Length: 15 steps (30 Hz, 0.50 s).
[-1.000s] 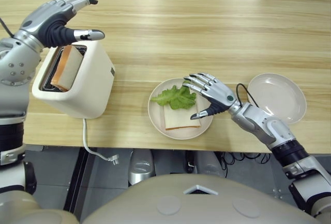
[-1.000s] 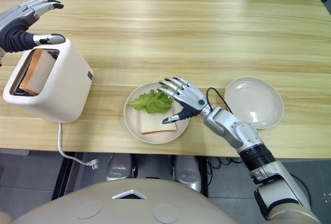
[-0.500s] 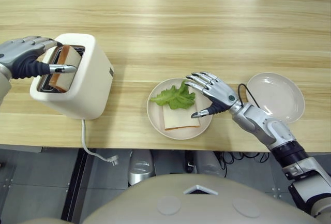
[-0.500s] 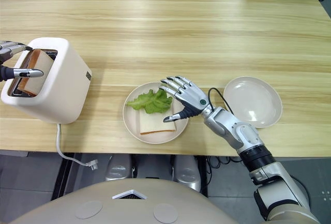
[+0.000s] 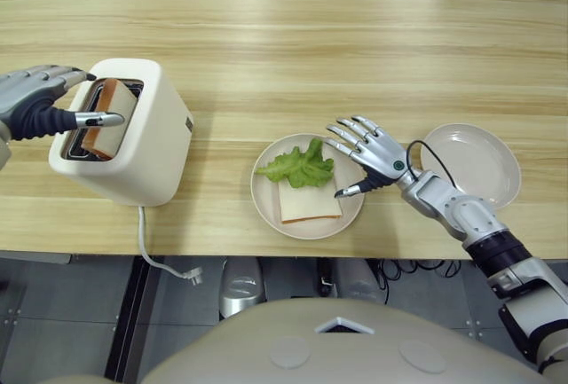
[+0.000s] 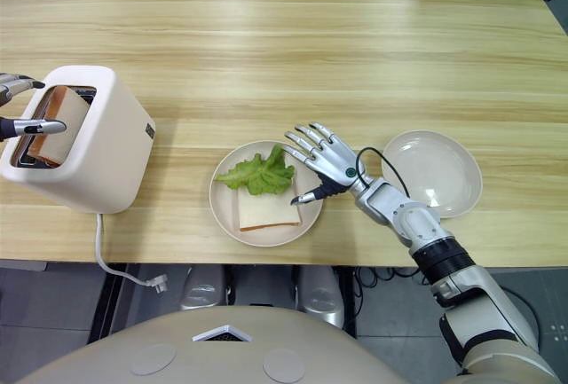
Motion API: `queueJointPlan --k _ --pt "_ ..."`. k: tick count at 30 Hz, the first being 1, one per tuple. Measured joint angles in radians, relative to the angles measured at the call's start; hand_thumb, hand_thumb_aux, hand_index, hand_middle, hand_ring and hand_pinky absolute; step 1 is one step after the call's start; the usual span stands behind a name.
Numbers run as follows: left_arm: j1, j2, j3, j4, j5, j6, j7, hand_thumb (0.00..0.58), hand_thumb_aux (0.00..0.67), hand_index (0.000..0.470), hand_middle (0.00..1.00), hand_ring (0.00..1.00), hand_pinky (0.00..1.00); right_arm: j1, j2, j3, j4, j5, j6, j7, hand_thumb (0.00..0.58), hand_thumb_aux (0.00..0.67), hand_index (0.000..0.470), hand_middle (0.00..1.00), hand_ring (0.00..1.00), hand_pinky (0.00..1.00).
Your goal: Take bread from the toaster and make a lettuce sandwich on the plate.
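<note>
Landmark: plate (image 5: 266,204), round, cream, near the table's front edge.

1. Power cord (image 5: 153,251), white. Lies nearer than the plate and to its left, hanging off the table's front edge and ending in a plug (image 5: 193,271) below the tabletop.
2. Bread slice (image 5: 311,204), pale, square, flat on the plate. Covers the plate's middle and near part.
3. Lettuce leaf (image 5: 300,168), green, ruffled. Lies on the plate's far part, overlapping the far edge of the bread slice, with its left tip reaching the plate's left rim.
4. Right hand (image 5: 371,152). Sits at the plate's right rim and holds nothing. Fingers (image 5: 346,138) are spread wide and point toward the lettuce leaf. The thumb tip points at the right edge of the bread slice, just beside it.
5. Black cable (image 5: 424,155). Loops at the wrist behind the right hand, right of the plate.
6. Empty dish (image 5: 475,167), round, pale. Stands right of the plate, apart from it, beyond the right forearm.
7. Toaster (image 5: 151,153), cream, boxy. Stands well left of the plate, with its slot facing up.
8. Second bread slice (image 5: 108,116), brown crust. Stands upright in the toaster's slot, its top above the slot.
9. Left hand (image 5: 35,109). Sits at the toaster's left side, level with the second bread slice. It does not grip that slice.
10. Table (image 5: 311,38), light wood grain. Runs beyond the plate to the far edge.
</note>
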Motion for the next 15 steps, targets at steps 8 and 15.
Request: queueJointPlan --k 8,15 --pt "0.003 -0.015 0.02 0.0 -0.018 -0.007 0.0 0.0 0.0 0.0 0.0 0.0 0.0 -0.035 -0.001 0.045 0.061 -0.024 0.049 -0.062 0.546 0.507 0.348 0.0 0.0 0.0" --pt "0.003 -0.022 0.02 -0.001 -0.039 -0.022 0.001 0.0 0.0 0.0 0.0 0.0 0.0 -0.043 0.017 0.085 0.065 -0.025 0.063 -0.08 0.56 0.547 0.375 0.0 0.0 0.0"
